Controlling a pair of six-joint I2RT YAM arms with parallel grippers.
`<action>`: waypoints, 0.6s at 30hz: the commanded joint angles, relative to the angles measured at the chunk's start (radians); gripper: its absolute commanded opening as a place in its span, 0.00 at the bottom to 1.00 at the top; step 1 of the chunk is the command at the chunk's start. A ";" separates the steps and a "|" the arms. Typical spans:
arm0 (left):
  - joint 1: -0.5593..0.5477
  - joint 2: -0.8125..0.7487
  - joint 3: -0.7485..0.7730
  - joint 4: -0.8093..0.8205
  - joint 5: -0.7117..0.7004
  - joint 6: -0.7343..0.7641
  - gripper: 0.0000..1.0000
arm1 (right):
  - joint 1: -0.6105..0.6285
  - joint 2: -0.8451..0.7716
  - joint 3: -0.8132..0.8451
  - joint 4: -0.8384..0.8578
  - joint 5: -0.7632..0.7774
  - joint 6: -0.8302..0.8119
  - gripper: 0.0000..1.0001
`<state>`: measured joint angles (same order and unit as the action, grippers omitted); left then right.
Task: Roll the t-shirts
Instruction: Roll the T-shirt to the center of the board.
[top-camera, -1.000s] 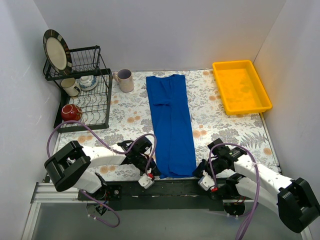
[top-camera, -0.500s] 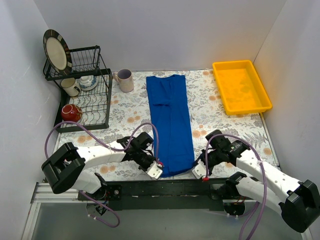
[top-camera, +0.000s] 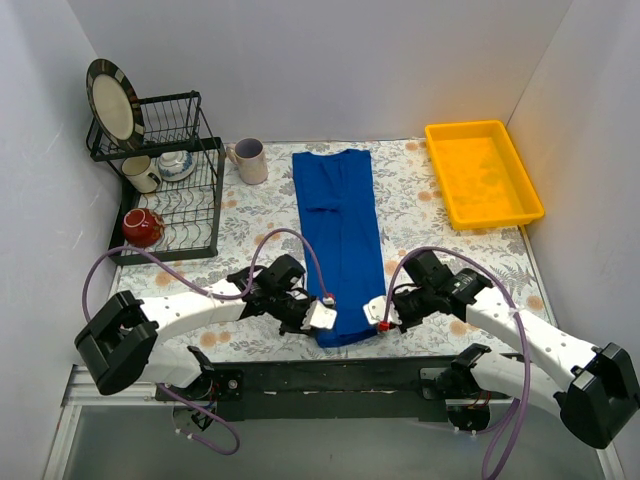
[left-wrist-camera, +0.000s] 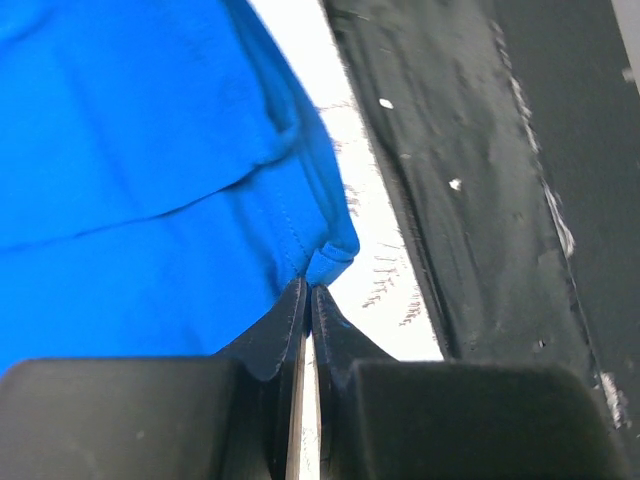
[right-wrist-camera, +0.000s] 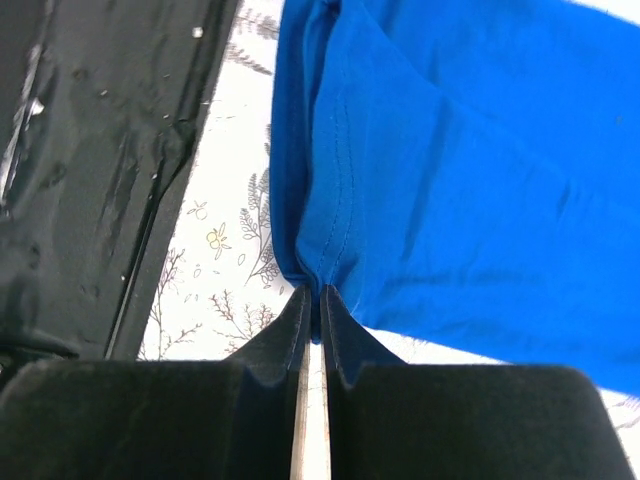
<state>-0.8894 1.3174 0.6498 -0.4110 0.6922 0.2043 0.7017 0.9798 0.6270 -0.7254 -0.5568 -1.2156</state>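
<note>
A royal-blue t-shirt (top-camera: 342, 235), folded into a long narrow strip, lies down the middle of the floral mat. Its near end is lifted and turned back toward the far side. My left gripper (top-camera: 322, 313) is shut on the near-left corner of the t-shirt hem (left-wrist-camera: 330, 262). My right gripper (top-camera: 377, 313) is shut on the near-right corner of the hem (right-wrist-camera: 318, 262). Both hold the hem a little above the mat. The chest print is hidden inside the fold.
A yellow tray (top-camera: 482, 173) sits at the back right. A black dish rack (top-camera: 165, 190) with a plate (top-camera: 112, 100), cups and a red mug (top-camera: 141, 225) stands at the back left. A white mug (top-camera: 248, 160) stands beside the t-shirt's far end. A black rail (top-camera: 330, 375) runs along the near edge.
Both grippers have lifted the t-shirt's near hem off the table edge and carried it toward the far side, so the strip's near end now sits farther in.
</note>
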 joint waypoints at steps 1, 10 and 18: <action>0.032 -0.050 0.048 0.020 -0.029 -0.164 0.00 | 0.004 0.007 0.039 0.089 0.034 0.189 0.08; 0.089 -0.056 0.082 -0.003 -0.013 -0.334 0.00 | 0.005 0.045 0.042 0.204 0.090 0.381 0.04; 0.144 -0.053 0.053 0.049 -0.029 -0.436 0.00 | 0.004 0.062 0.022 0.247 0.133 0.419 0.03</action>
<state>-0.7712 1.2961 0.7006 -0.4011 0.6643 -0.1558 0.7017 1.0351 0.6285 -0.5301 -0.4435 -0.8356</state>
